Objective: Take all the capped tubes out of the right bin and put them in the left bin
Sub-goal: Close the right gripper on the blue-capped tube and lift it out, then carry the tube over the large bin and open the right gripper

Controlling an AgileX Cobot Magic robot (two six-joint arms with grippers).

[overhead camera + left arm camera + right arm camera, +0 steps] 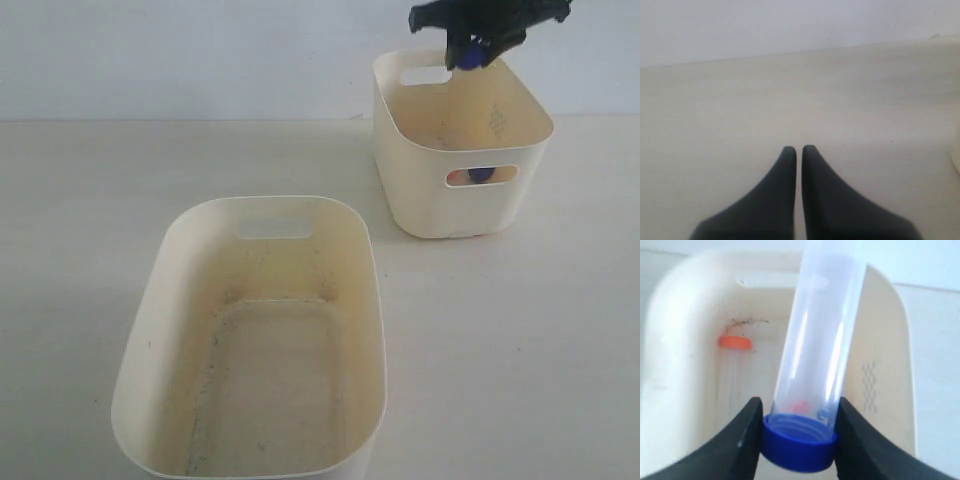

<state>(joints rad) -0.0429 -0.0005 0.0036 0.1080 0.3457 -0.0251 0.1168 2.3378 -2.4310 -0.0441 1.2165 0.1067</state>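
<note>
So right up close in the left wrist view, the left pincer (799, 150) has its two black fingers pressed together with only a hairline gap between them and nothing in it, so it's clenched on thin air, sitting over bare pale table (740, 100). In the exterior view the nearest thing is the left bin (175, 320), a big cream plastic rounded-rectangular tub with a slot handle at its far end and dark specks and grime all over the floor. Past it there's a strip of table, then further back and off to the right sits the right bin (440, 205), a smaller-looking, taller-sided cream plastic tub with slot handles. Through its front slot you can catch a bit of orange and a blue blob (482, 174), can't tell exactly what from there. The right wrist view helps: an orange-capped tube (735, 342), clear plastic, lies on the floor of the right bin (670, 355) by one wall. Directly above that bin's far rim hangs the black right pincer (470, 50), and it's grasping a blue-capped tube (815, 340), clear plastic with a round screw cap, fingers (747, 430) squeezed on either side just by the cap, tube lifted clear of the floor and tilted a little. Behind everything is a plain pale wall (200, 50).
</note>
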